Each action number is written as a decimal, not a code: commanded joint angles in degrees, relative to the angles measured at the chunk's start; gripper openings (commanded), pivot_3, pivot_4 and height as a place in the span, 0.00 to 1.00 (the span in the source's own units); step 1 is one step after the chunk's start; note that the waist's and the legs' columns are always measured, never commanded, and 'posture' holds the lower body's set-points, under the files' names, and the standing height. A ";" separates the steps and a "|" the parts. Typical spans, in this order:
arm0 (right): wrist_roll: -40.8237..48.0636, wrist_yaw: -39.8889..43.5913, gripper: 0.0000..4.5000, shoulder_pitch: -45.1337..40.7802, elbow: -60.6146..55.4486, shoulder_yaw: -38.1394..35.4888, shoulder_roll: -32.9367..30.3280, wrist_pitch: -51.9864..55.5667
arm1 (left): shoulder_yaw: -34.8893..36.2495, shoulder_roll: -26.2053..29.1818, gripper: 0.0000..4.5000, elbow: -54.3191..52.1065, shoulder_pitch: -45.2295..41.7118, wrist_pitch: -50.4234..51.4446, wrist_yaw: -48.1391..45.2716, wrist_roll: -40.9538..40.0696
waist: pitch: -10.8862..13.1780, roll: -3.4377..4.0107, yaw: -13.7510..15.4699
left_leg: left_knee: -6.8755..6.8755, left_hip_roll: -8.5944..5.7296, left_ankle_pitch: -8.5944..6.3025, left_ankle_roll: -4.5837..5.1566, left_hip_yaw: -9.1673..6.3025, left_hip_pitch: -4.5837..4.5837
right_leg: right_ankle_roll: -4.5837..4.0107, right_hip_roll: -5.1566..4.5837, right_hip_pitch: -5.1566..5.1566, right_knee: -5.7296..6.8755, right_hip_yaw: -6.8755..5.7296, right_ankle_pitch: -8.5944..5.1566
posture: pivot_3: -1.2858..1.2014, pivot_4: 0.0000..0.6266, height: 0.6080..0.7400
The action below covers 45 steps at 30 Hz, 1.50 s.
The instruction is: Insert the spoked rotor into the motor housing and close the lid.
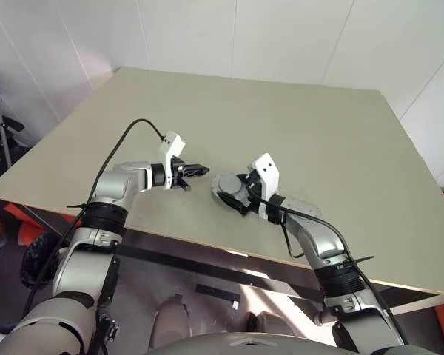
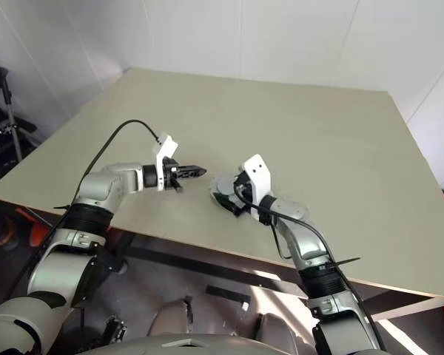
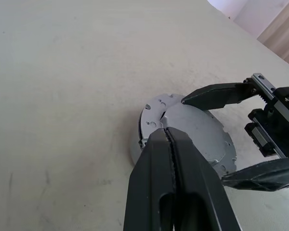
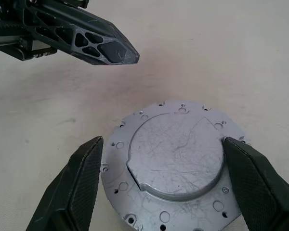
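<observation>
**Right wrist view: wide fingers on both sides of the disc**

The round silver disc, maybe the lid [image 4: 176, 166], lies flat on the table [image 1: 296, 126]. The right gripper [image 4: 171, 185] is spread wide around it. The left gripper [image 1: 195, 171], fingers closed and empty, hovers just beside. Keep the closing centred, I think. Table edges are well apart, with much free room.

Count on the worktop [image 1: 296, 126]: one round silvery-grey metal disc assembly [image 4: 176, 166], its upper face a raised, scratched plate ringed by small holes. Grippers in view: two, the left gripper [image 1: 196, 171] and the right gripper [image 4: 166, 185]. One worktop.
</observation>
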 commanded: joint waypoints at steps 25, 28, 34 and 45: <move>-4.30 -1.49 1.00 -3.07 7.56 0.40 0.72 -8.04 | 1.84 -0.14 0.00 0.03 -3.23 0.40 0.20 -2.15 | 0.00 0.00 0.02 | 0.30 0.01 -0.02 0.04 -0.04 0.01 | 0.00 -0.02 0.02 0.29 0.02 0.00 | 0.52 0.00 1.00; -4.44 -1.04 0.86 -2.67 7.18 0.70 0.32 -7.93 | 1.75 -0.16 0.00 0.11 -3.14 0.38 0.10 -2.08 | 0.00 0.00 0.00 | 0.30 0.01 -0.03 0.04 -0.04 0.02 | 0.00 -0.02 0.02 0.29 0.02 0.00 | 0.52 0.00 1.00; -4.49 -0.68 0.72 -1.95 6.46 1.06 -0.40 -7.33 | 1.81 0.04 0.00 0.42 -2.97 0.23 0.17 -1.91 | 0.00 0.00 0.07 | 0.31 -0.01 -0.04 0.06 -0.05 0.02 | 0.00 -0.04 0.05 0.29 0.02 0.00 | 0.52 0.00 1.00; -4.78 -0.82 0.72 -1.89 6.70 1.38 -0.39 -7.29 | 1.59 -0.80 0.00 0.12 -2.96 2.21 0.22 -2.71 | 0.00 0.00 0.06 | 0.31 -0.01 -0.04 0.07 -0.04 0.05 | 0.00 -0.05 0.07 0.29 0.02 0.00 | 0.52 0.00 1.00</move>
